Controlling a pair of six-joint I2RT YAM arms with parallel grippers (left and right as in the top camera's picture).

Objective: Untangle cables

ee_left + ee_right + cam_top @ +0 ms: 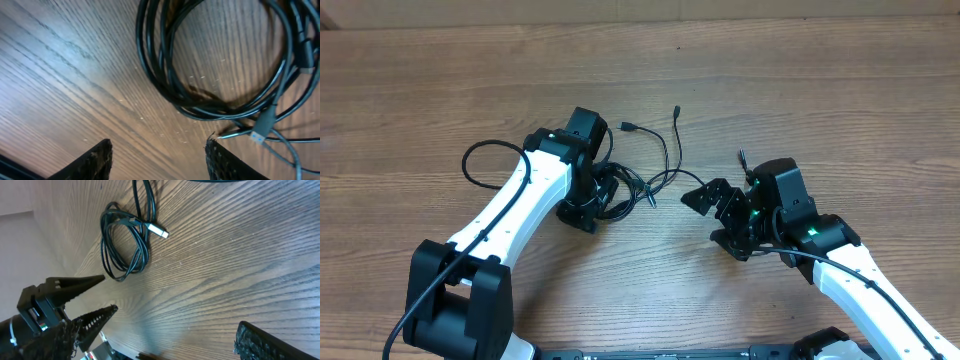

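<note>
Two jaws of the left gripper (159, 147) stand partly apart over the table (75, 75), holding nothing; the coiled cables (167, 85) lie just at 1 o'clock, a silvery plug (260, 136) beside one finger. The right gripper (175, 325), wide open and empty, has them at 11 o'clock. Likely step: lining up a first grasp; next, shift onto one strand, then pinch. No container shows

No text or labels seem readable on anything here.
</note>
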